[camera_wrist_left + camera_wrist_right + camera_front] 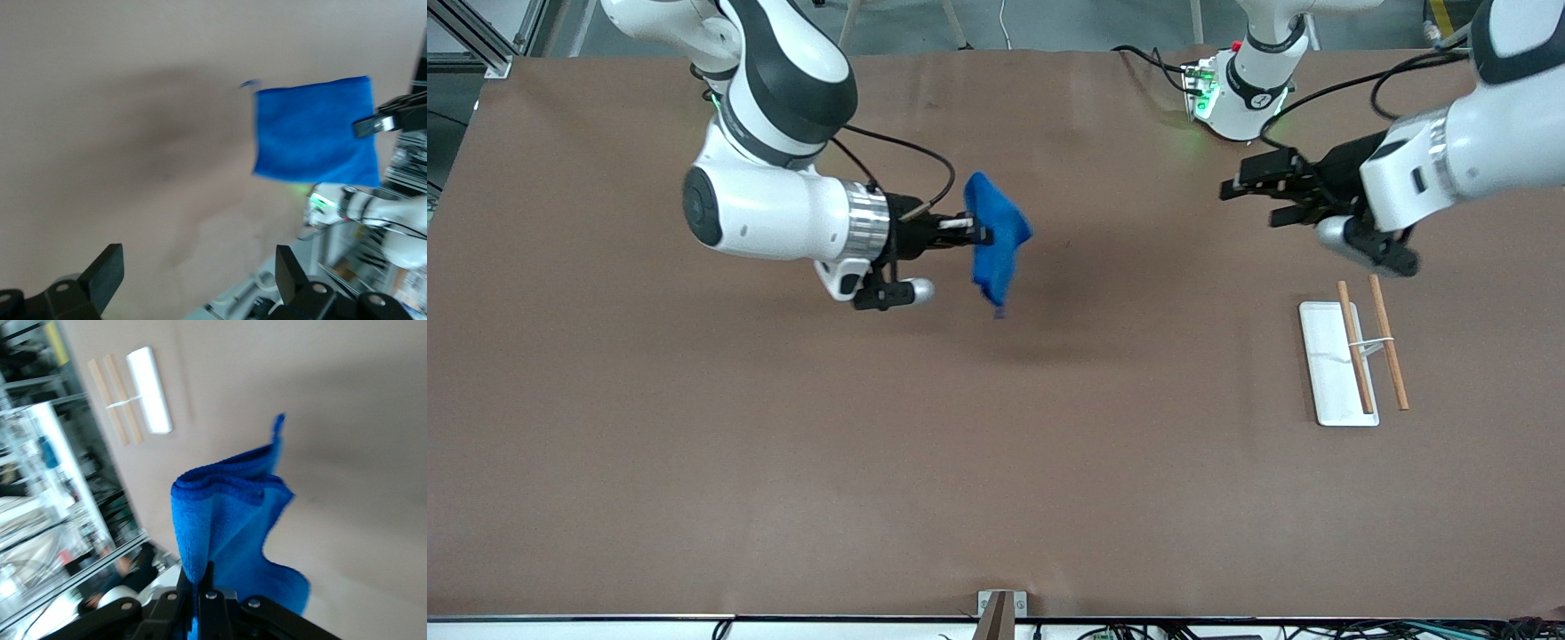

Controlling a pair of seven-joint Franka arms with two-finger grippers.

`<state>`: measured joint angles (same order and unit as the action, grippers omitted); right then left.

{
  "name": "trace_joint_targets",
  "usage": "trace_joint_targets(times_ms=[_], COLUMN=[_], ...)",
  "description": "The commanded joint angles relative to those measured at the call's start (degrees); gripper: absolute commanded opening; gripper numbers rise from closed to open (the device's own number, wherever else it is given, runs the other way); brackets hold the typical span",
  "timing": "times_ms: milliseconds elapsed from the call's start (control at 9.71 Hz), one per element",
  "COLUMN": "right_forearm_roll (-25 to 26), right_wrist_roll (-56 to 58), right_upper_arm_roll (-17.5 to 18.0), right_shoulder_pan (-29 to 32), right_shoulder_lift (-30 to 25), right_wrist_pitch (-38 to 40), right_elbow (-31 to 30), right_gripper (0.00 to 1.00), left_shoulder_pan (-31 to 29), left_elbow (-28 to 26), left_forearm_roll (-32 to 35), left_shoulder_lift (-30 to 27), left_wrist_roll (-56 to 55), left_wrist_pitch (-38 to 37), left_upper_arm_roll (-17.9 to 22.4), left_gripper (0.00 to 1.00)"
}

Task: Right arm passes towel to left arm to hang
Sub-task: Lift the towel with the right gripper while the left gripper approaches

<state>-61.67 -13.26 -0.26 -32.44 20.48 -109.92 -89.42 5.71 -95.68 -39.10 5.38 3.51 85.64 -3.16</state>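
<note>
The blue towel (998, 238) hangs in the air over the middle of the table, pinched at one edge by my right gripper (980, 233), which is shut on it. In the right wrist view the towel (230, 520) bunches up from between the shut fingers. My left gripper (1249, 189) hovers over the left arm's end of the table, open and empty, pointing toward the towel with a wide gap between them. The left wrist view shows the towel (313, 130) spread flat, held by the right gripper (373, 124), with my own gripper (199, 270) open and well short of it.
A small hanging rack (1356, 354) lies on the table toward the left arm's end: a white base with two wooden rods. The rack (130, 393) also shows in the right wrist view. The left arm's base (1232, 93) stands at the table's edge.
</note>
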Motion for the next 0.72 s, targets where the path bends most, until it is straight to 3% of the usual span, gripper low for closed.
trace_joint_targets(times_ms=[0,206,412,618], right_forearm_roll=[-12.5,-22.7,-29.2,-29.6], right_wrist_roll=[3.7,3.9,4.0,4.3], right_upper_arm_roll=[-0.6,-0.6,-0.6,-0.6], right_shoulder_pan=[-0.9,-1.7,-4.9,-5.9], right_shoulder_lift=[-0.4,-0.4,-0.4,-0.4], right_wrist_pitch=[-0.4,-1.3,-5.5,-7.0], right_elbow=[-1.8,-2.0,-2.5,-2.7], right_gripper=[0.01,0.01,0.01,0.01], left_shoulder_pan=[0.0,-0.4,-0.3,-0.5], left_elbow=[-3.7,-4.7,-11.0,-16.2], left_forearm_roll=[-9.6,-13.4,-21.2,-27.3], left_shoulder_lift=[4.5,7.3,7.4,6.8], left_wrist_roll=[2.2,6.1,11.1,14.8], left_wrist_pitch=[0.1,0.9,4.2,5.9], left_upper_arm_roll=[-0.6,-2.2,-2.8,-4.1], left_gripper=[1.00,1.00,1.00,1.00])
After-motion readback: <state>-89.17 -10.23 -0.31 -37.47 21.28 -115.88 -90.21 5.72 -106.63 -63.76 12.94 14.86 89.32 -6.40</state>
